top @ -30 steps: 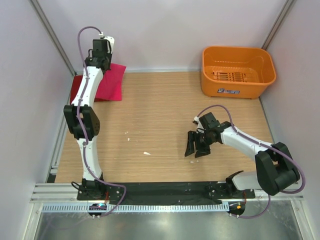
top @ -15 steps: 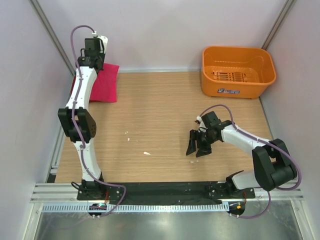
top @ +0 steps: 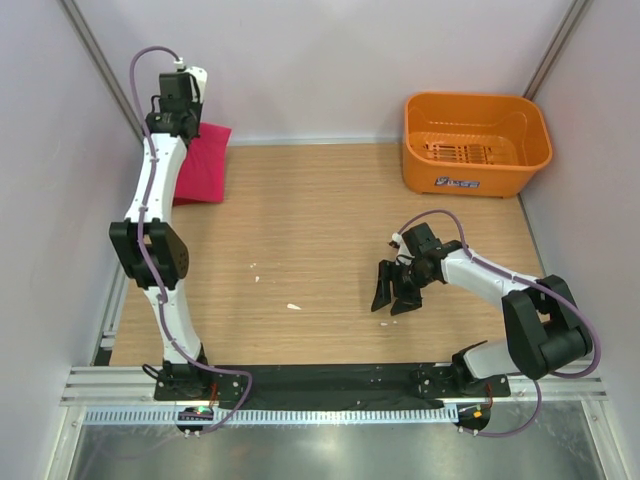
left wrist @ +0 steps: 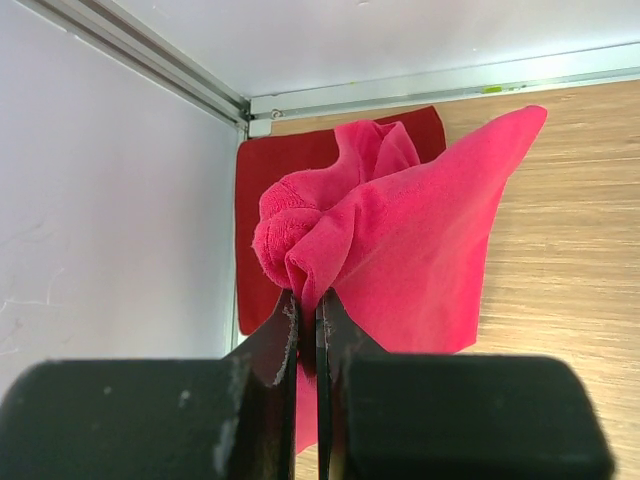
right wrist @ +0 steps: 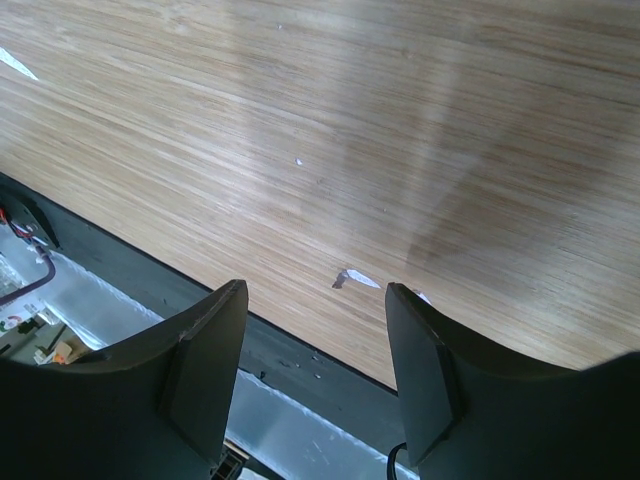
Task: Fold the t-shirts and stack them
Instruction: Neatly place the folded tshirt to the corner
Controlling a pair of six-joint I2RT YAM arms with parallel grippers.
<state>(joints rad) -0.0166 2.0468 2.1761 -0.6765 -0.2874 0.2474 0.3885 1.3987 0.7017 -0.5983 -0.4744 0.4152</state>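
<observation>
Evidently the biggest change shows in the top external view: the left arm has swung further toward the far left corner, and the magenta-pink t-shirt (top: 207, 160) hanging from the left gripper (top: 172, 128) has travelled with it, now closer to the left wall. The right gripper (top: 395, 290) has hardly shifted; it hangs over the wooden table (top: 320, 220), well apart from the orange basket (top: 475, 140).

From the left wrist, the left gripper (left wrist: 306, 300) has its fingers pinched tight on a bunched fold of the magenta-pink t-shirt (left wrist: 410, 240), which drapes over the folded crimson t-shirt (left wrist: 262, 190) lying flat in the corner. That suggests the pink one is being brought onto the stack, though it looks crumpled rather than squared.

From the right wrist, the right gripper (right wrist: 315, 290) stands open with nothing between its fingers, only table (right wrist: 400, 120) below.
</observation>
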